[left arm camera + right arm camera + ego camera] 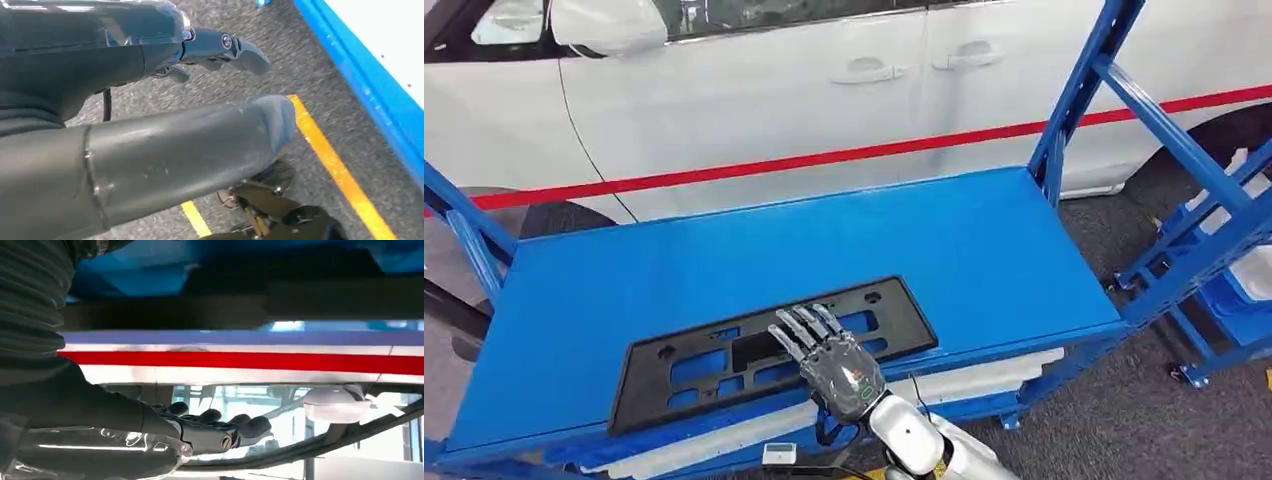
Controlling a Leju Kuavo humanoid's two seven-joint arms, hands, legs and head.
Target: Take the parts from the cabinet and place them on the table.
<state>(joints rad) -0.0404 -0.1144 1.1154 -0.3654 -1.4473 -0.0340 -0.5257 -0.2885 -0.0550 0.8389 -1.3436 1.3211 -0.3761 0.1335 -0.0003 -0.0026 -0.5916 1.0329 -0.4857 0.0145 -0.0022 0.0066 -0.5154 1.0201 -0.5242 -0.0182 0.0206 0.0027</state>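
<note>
Fingers (809, 325) of right hand (832, 362) spread flat over black plate frame (724, 360) on blue worktop (984, 250), gripping nothing; left hand (150, 55) loosely apart, empty.

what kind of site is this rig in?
Probably a car assembly or workshop floor. A white car with a red barrier belt in front of it stands behind a blue metal shelf rack bearing a flat black plastic plate-holder panel, and yellow floor lines mark grey carpet-like flooring.
</note>
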